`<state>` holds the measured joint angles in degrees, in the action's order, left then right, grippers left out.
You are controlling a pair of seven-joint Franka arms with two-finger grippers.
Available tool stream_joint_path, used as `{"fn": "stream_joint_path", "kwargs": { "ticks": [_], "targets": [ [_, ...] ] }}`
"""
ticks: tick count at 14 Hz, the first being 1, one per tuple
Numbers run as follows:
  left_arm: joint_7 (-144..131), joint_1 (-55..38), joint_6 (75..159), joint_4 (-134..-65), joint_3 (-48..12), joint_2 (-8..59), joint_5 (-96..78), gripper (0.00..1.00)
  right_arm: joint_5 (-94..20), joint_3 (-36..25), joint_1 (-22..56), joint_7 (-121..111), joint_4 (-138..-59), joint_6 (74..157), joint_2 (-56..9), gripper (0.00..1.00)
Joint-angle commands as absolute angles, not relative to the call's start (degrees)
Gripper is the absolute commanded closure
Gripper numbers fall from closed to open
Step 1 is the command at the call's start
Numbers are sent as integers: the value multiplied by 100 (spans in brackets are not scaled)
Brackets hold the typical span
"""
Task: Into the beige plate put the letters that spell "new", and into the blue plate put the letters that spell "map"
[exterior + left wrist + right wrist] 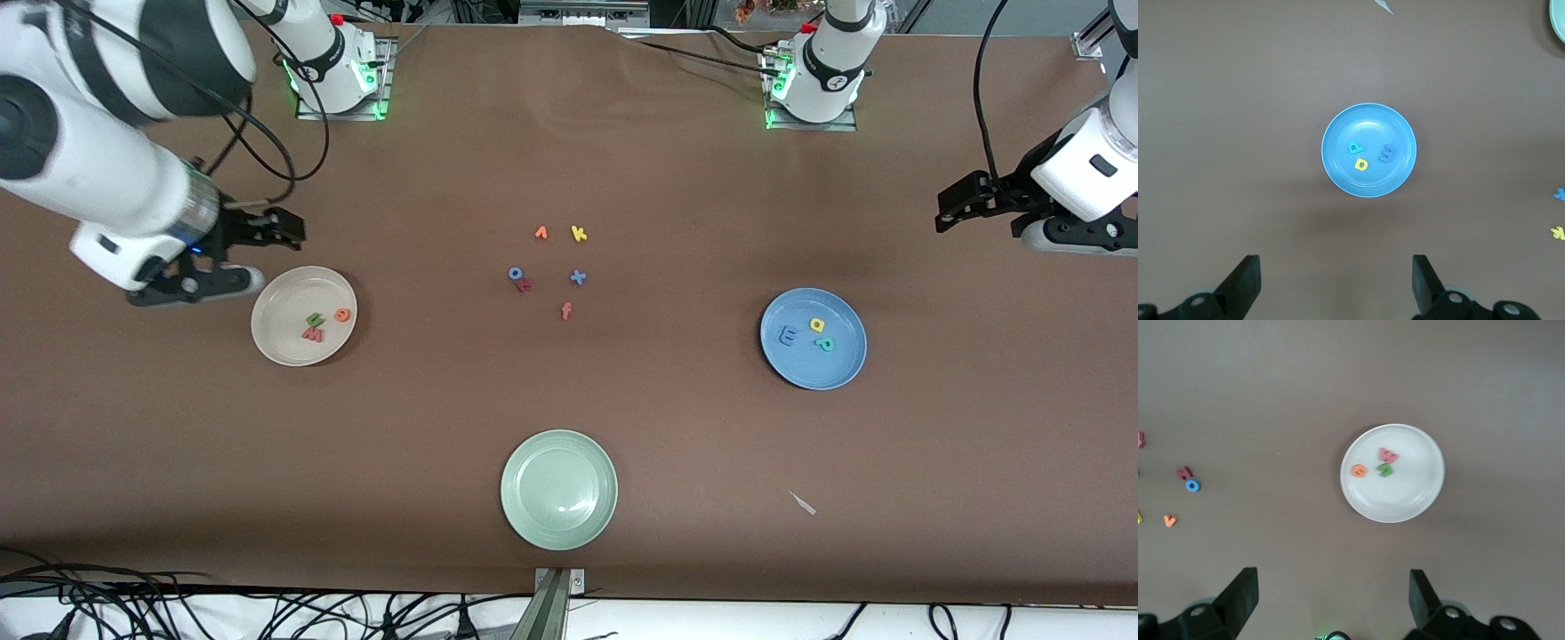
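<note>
The n (pixel 314 318), e (pixel 342 314) and w (pixel 312 334) lie in the beige plate (pixel 277 307); the m (pixel 788 335), a (pixel 816 325) and p (pixel 826 343) in the blue plate (pixel 845 364). Right claw (pixel 289 228), wide and empty, hangs at the beige plate's 10 o'clock; left claw (pixel 949 210), wide and empty, at the blue plate's 2 o'clock.

The right gripper (pixel 283 228) hangs in the air at its own end of the table, fingers spread wide. The left gripper (pixel 949 206) hangs likewise at its end, apparently empty, fingers (pixel 1245 283) wide apart.
</note>
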<state>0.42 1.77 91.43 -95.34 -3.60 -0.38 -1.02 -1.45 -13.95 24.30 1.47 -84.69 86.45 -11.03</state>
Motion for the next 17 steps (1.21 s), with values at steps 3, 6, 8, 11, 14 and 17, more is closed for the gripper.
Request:
{"fn": "stream_joint_path", "kwargs": {
  "ticks": [3, 6, 8, 11, 14, 17],
  "targets": [
    [26, 185, 9018, -9290, -352, 26, -185, 0, -79, -1178, 1723, 79, -8728, 8579, -519, 0],
    [26, 167, 9018, -9281, -352, 35, -176, 0, -62, -1047, 1556, -113, -8797, 8604, -431, 0],
    [26, 167, 9018, -9273, -369, 53, -176, 0, 0, -705, 1275, -62, -9148, 8892, -221, 0],
    [26, 167, 9018, -9272, -378, 53, -176, 0, 0, -633, 1152, -79, -9167, 8886, -202, 0],
    [26, 167, 9009, -9281, -387, 53, -176, 0, 0, -282, 757, -97, -9150, 8676, -176, 0],
    [26, 167, 9009, -9281, -387, 53, -176, 0, 9, -299, 756, -97, -9088, 8613, -246, 0]
  ]
}}
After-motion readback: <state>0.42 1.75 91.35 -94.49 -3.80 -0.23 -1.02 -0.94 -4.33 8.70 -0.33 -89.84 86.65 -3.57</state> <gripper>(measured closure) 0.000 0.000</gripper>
